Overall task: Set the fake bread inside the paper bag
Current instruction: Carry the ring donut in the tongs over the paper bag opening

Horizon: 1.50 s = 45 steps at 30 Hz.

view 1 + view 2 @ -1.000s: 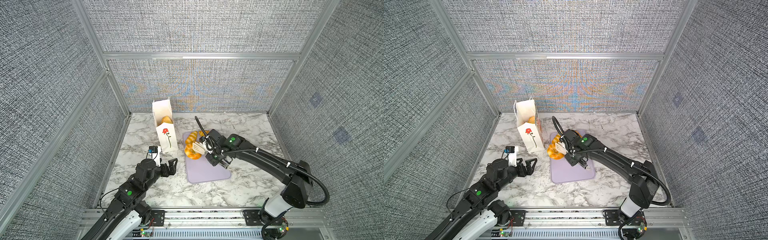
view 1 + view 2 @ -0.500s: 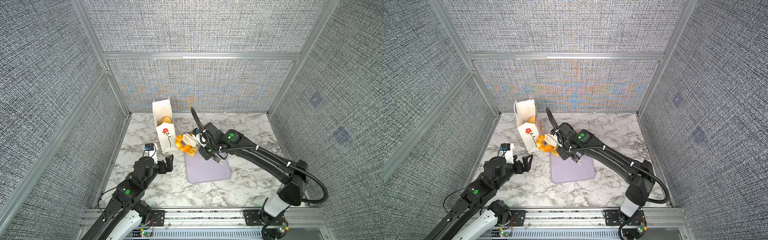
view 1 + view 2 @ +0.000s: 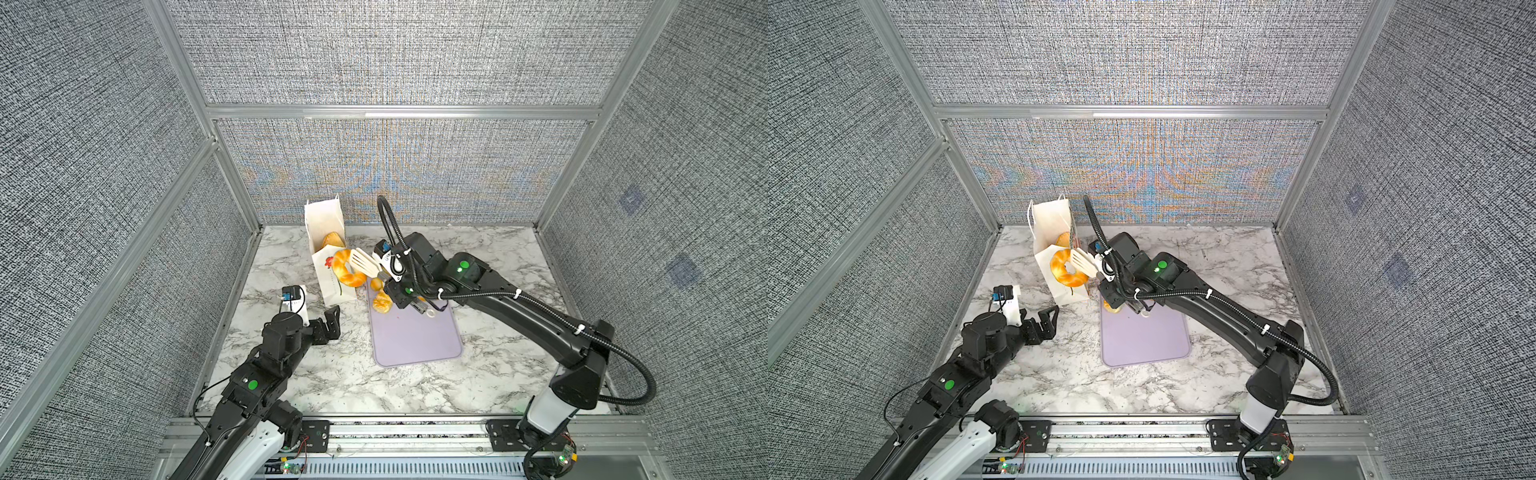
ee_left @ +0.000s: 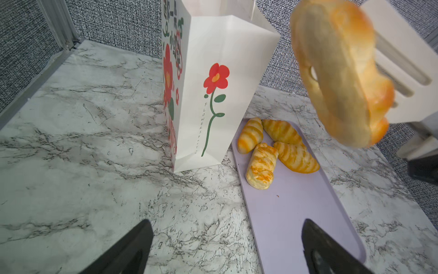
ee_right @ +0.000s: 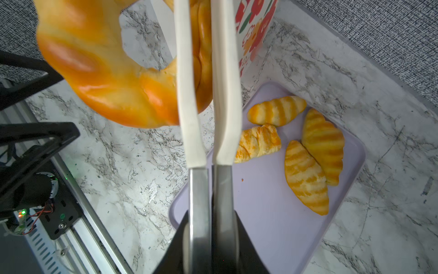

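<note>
On the tray (image 4: pixel 296 213), only wrist views show four pastries (image 4: pixel 260 166).

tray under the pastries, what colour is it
Pale lilac tray, clearest in a top view.

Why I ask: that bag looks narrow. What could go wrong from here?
1. The ring doughnut hangs from the tongs by one edge only; it may slip before it reaches the paper bag.
2. The doughnut looks nearly as wide as the bag's mouth, and could catch on the rim.
3. Nothing steadies the bag: the left end effector is open, apart from it, so a push might tip it.
</note>
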Motion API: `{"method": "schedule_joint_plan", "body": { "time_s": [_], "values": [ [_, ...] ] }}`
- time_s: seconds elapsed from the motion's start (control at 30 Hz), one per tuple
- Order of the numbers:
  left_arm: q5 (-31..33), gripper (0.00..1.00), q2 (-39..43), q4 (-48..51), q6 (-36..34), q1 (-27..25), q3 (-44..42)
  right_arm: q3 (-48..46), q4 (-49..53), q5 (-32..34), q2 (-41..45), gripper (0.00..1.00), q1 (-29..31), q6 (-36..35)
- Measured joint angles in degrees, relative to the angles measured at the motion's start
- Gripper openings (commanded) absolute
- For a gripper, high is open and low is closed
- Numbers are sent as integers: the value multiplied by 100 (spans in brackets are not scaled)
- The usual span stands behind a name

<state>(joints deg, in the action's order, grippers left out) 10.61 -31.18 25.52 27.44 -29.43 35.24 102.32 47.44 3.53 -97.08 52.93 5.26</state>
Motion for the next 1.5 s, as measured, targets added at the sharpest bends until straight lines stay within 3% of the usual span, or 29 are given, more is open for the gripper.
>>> {"method": "schedule_joint_plan", "body": {
  "time_s": [0.53,1.5],
  "values": [
    [-13,99,31,9,0,39,0,1252,-494,179,-866,25,70,-11],
    [-181,100,111,15,4,44,-92,2092,-1038,1283,-1937,29,68,-92]
  ]
}}
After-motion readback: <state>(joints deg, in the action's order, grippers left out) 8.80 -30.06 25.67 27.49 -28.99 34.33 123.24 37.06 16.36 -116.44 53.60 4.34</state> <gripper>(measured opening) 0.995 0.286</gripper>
